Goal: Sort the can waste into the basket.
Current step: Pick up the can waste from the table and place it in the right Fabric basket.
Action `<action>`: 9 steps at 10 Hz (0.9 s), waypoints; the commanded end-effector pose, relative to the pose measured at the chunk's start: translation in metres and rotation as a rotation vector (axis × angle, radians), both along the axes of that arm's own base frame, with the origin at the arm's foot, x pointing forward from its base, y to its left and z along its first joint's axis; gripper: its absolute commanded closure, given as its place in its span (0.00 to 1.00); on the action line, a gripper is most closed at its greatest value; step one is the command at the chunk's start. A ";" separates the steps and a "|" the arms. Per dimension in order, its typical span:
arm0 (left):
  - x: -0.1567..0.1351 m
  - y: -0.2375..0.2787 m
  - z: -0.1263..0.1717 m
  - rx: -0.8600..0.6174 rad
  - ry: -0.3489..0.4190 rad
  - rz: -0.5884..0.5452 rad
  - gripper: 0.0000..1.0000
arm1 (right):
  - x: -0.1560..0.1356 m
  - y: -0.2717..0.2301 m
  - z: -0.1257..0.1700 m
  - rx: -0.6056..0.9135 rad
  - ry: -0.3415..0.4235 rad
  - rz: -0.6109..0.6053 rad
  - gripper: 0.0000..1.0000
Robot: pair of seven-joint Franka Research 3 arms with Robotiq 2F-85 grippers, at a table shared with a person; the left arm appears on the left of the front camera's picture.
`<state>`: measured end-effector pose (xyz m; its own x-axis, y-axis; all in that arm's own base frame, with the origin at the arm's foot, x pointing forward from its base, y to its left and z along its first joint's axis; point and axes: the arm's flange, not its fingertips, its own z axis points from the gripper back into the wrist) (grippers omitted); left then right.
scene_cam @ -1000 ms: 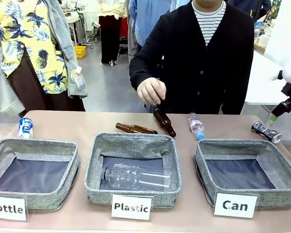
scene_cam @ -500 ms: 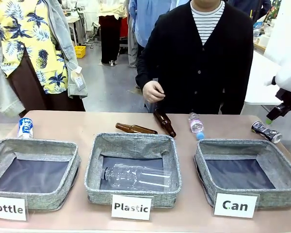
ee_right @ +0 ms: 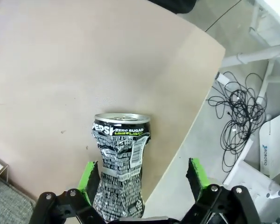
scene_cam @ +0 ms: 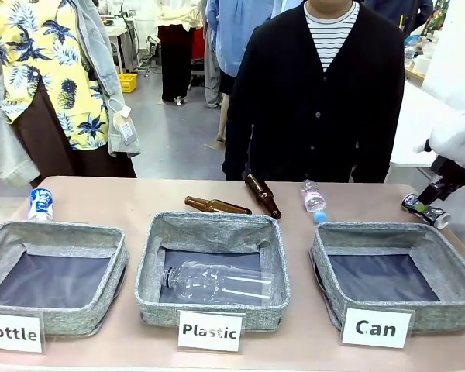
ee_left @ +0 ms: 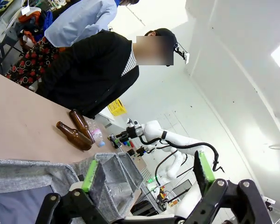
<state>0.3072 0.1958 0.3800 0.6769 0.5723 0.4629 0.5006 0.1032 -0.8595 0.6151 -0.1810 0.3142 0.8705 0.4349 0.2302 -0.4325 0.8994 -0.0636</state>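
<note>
Table edge (ee_right: 191, 93) just beside crushed can (ee_right: 119, 163)

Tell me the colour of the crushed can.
The crushed can is black and silver, clearest in the right wrist view.

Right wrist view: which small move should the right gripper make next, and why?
Probably shift sideways to centre itself: the right gripper is open above the crushed can, which lies close to one green pad and far from the other.

black-and-silver can (ee_right: 120, 164), grey woven basket (scene_cam: 380, 231)
</note>
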 end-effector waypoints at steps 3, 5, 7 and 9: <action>-0.002 -0.002 0.001 0.005 -0.020 -0.007 0.00 | 0.014 0.002 -0.019 0.031 0.049 -0.017 0.00; -0.002 -0.002 0.001 0.005 -0.020 -0.007 0.00 | 0.015 0.002 -0.029 0.048 0.074 -0.022 0.00; -0.002 -0.002 0.001 0.005 -0.020 -0.007 0.00 | 0.012 0.000 -0.026 0.050 0.095 -0.017 0.60; -0.002 -0.002 0.001 0.005 -0.020 -0.007 0.00 | 0.012 0.001 -0.027 0.057 0.102 -0.015 0.65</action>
